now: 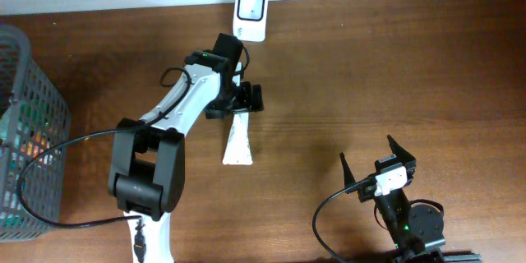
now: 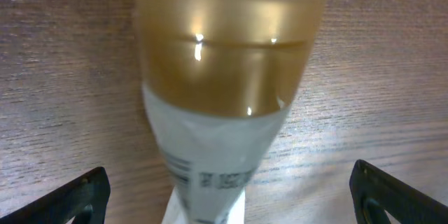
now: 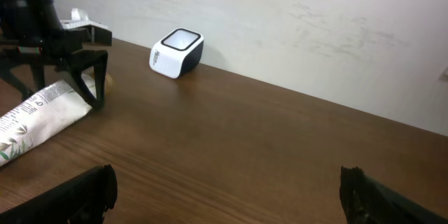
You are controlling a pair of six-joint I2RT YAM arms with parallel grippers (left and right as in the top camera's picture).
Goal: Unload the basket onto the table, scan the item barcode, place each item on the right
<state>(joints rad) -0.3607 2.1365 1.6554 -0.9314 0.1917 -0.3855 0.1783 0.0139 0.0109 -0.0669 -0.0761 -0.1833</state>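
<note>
Though straddled by the left gripper (image 2: 231, 196), lies loose on the table (image 1: 370, 66), gripped by nothing: white tube (image 2: 217, 112) with a gold cap, cap end between the wide-spread jaws, printed body running out from between them. Stands beyond the jaws, a little apart, at the table's far edge: white barcode scanner (image 1: 250, 12). Waits well off to the side, jaws wide and empty: right gripper (image 1: 370, 154). Probably unscanned as yet; remains to grasp the tube, lift it and present its barcode to the scanner.

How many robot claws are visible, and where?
2. The left claw is open over the tube, near the scanner; the right claw is at the overhead view's lower right, touching nothing.
</note>
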